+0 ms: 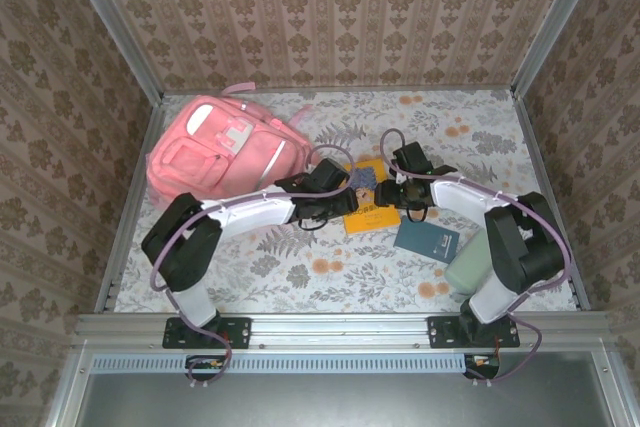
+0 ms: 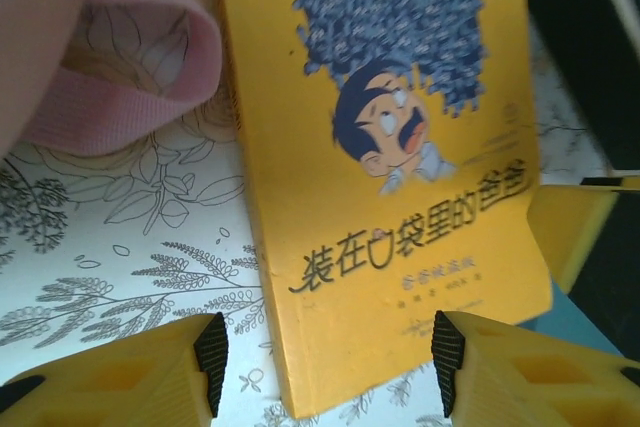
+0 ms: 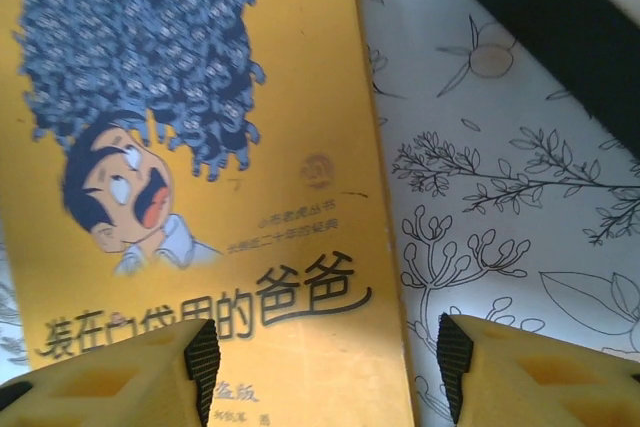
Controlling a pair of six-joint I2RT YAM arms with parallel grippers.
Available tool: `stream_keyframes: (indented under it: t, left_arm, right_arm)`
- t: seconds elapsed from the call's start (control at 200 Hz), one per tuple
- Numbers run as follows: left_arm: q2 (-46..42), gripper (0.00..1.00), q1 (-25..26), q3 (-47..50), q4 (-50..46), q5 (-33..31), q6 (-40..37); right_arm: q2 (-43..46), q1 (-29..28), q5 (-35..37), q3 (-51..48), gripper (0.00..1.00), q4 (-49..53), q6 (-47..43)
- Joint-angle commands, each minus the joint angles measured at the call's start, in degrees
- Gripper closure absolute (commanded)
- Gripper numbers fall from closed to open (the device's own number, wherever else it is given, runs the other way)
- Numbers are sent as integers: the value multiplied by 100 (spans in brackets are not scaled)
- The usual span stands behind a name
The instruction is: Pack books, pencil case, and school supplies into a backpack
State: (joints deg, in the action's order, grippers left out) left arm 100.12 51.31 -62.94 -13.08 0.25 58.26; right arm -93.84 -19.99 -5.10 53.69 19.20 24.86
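The yellow-orange book (image 1: 368,209) with the blue-haired figure lies flat on the floral cloth, in the middle. Both grippers meet over it. My left gripper (image 1: 335,199) stands open at its left edge; in the left wrist view the book (image 2: 390,197) has one corner between the spread fingertips (image 2: 211,362) of that gripper (image 2: 328,365). My right gripper (image 1: 397,192) is open too; in the right wrist view the book's (image 3: 200,197) long edge runs between that gripper's (image 3: 329,367) fingers. The pink backpack (image 1: 220,152) lies at the back left. The mint pencil case (image 1: 466,262) and a teal notebook (image 1: 427,240) lie at the right.
A pink backpack strap (image 2: 130,67) loops on the cloth just left of the book. A dark shape (image 3: 560,37) crosses the upper right of the right wrist view. Patterned walls (image 1: 60,97) close in the table on three sides.
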Motion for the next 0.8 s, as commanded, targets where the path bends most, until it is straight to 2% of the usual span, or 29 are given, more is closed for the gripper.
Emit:
stream_keyframes:
  t: [0.0,0.16,0.275,0.52,0.63,0.795]
  left_arm:
    - [157,42,27,38,261,105,336]
    - [392,43,-7,-63,151,10,234]
    - [645,48,-33,-54,390,167,195]
    - [958,51,-68,-156,611,348,63]
    - [962,53,-77,-60,1003,552,39]
    - [821,56,-112,130,2077,1083,-24]
  right_arm:
    - [-208,26,-30,141,39,-116,-130]
    - [-290,30,-168,33,43,-247,-103]
    - [-413,26,-265,71,44,-242,-64]
    - [-688,21,-401,73,47,-262,-47]
    - [-774,19,-654,56,50,-306,55]
    - [-652,8,-986,27,53,-382,230]
